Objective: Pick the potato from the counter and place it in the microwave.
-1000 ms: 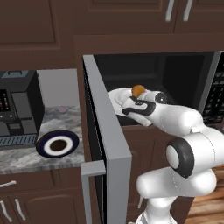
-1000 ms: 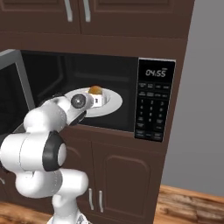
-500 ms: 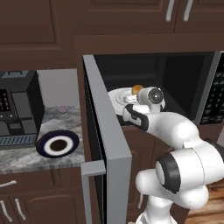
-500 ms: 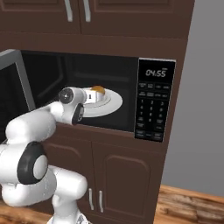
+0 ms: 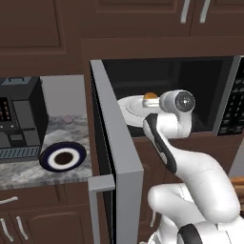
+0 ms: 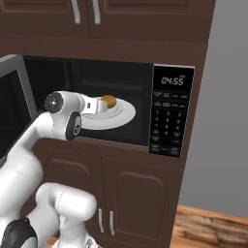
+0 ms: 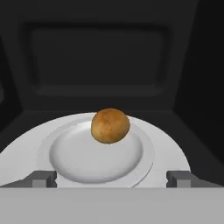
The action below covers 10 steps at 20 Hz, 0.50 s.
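Gripper point(image 7: 112, 179) fingers are seen spread wide apart at the bottom of the hand view, one tip at each side, with nothing clasped between them. One potato point(image 7: 110, 126) is seen, free of the fingers, resting on the far inner part of the one white plate point(image 7: 166, 151) inside the microwave point(image 6: 121, 72). It is shown as a small rounded lump, golden-brown with faint darker speckles, far smaller than the plate beneath it. From the right base view the potato point(image 6: 108, 101) is seen on the plate point(image 6: 121, 116) just beyond the white wrist, and from the left base view only its orange top point(image 5: 150, 96) is shown above the plate rim point(image 5: 131, 106). One microwave door point(image 5: 116, 162) is swung open toward the left. One keypad panel point(image 6: 170, 114) with a lit clock is seen on the right side. On the counter point(image 5: 28, 167), one black coffee machine point(image 5: 19, 116) and one dark-rimmed plate point(image 5: 62, 156) are seen, well apart from the microwave's interior.
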Available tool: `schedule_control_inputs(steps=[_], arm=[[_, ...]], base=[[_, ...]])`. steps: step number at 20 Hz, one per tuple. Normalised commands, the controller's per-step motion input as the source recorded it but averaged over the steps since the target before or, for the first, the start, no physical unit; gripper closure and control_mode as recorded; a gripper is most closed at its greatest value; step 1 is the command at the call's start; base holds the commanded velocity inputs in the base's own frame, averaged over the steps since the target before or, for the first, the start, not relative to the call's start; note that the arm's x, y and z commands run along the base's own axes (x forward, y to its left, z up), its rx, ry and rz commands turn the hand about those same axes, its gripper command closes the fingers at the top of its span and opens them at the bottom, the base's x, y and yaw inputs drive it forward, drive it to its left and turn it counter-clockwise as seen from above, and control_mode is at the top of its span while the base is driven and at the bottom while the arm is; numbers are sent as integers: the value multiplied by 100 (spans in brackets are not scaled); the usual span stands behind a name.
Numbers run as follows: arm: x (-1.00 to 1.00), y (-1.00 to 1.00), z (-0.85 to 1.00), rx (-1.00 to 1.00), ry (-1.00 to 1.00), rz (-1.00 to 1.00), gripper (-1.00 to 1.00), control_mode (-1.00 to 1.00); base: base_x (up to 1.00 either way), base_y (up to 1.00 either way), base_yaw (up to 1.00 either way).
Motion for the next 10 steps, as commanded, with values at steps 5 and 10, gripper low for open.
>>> schedule_control_inputs(steps=[5, 10], arm=[[-100, -18, 6, 7, 0, 0, -100, -100], [-100, 0, 0, 4, 11, 0, -100, -100]], base=[[0, 0, 0], [0, 0, 0]])
